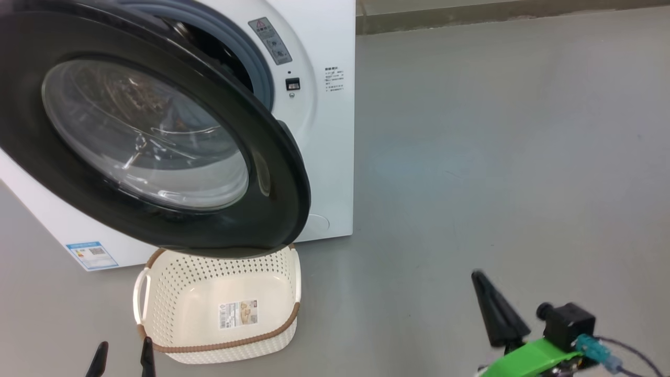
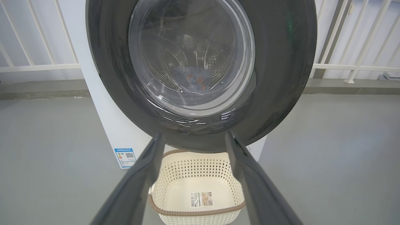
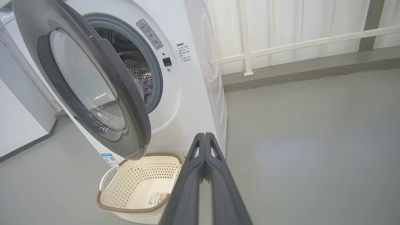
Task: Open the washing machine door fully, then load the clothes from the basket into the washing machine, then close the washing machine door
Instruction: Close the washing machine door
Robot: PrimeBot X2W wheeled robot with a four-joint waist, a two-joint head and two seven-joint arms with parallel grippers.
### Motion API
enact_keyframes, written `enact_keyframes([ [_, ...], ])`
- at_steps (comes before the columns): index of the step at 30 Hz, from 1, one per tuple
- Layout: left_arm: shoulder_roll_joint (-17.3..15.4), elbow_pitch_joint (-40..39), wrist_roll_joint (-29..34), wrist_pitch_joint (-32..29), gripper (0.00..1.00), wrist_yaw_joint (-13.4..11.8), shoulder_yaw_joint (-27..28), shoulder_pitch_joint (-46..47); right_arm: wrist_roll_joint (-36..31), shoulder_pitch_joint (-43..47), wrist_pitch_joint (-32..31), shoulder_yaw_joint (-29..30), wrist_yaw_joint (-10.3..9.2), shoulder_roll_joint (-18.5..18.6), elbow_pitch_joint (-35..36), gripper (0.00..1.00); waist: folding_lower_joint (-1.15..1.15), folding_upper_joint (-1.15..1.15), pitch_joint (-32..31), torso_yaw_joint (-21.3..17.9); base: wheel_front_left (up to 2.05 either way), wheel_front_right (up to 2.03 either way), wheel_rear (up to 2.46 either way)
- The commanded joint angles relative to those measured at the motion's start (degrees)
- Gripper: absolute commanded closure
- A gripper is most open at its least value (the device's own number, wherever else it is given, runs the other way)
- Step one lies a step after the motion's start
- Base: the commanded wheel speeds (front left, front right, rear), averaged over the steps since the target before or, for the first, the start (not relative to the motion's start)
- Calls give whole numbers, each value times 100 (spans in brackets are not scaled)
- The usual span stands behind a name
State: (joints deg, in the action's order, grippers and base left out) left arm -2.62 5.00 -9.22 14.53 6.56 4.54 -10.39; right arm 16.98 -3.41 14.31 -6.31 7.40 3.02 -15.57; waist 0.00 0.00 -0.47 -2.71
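Black-rimmed door point(image 1: 277, 199) ajar over basket point(image 1: 172, 293) (R gripper point(image 1: 479, 277) pinched, L gripper point(image 1: 124, 344) spread).

- Light is bright, soft and even; the grey floor point(image 1: 497, 157) carries a faint paler patch and almost no hard shadows.
- White streaks of glare cross the glass of the washing machine door point(image 1: 146, 136), and its glossy black rim shows dull reflections.
- The door casts a soft shadow on the far edge of the basket point(image 1: 220, 348).
- In the head view, the right fingers point(image 1: 494, 309) look slightly smeared by motion.
- In the left wrist view, the left fingers point(image 2: 137, 181) sit close to the lens and look soft.
- Wide-angle distortion tilts the railing point(image 2: 37, 67) and the washing machine point(image 3: 193, 93) towards the edges of both wrist views.
- The white curtain point(image 3: 281, 25) glows, nearly washed out.
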Motion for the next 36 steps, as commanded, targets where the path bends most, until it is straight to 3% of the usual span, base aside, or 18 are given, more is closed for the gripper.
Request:
enact_keyframes([
  [1,-26,-156,31,47,0,-32,196,187,-16,-155,69,-124,9,-14,371,100,0,0,11,8,0,0,0],
  [11,-26,-195,-56,47,0,-20,186,255,-169,-313,69,-619,9,-14,2518,100,0,0,135,123,0,0,0],
  [17,-26,-204,-136,47,0,-8,87,386,-278,-577,69,-1244,9,170,3096,100,0,0,302,400,0,0,0],
  [24,-26,-180,-236,47,0,15,-193,637,-237,-1164,69,-2230,9,628,2951,100,0,0,574,906,0,0,0],
  [30,-26,-165,-383,47,0,9,-469,872,-32,-1708,69,-3049,9,1006,2224,100,0,0,838,1333,0,0,0],
  [36,-26,-203,-533,47,0,-29,-726,1108,155,-2203,69,-3420,9,1150,1424,100,0,0,1137,1717,0,0,0],
])
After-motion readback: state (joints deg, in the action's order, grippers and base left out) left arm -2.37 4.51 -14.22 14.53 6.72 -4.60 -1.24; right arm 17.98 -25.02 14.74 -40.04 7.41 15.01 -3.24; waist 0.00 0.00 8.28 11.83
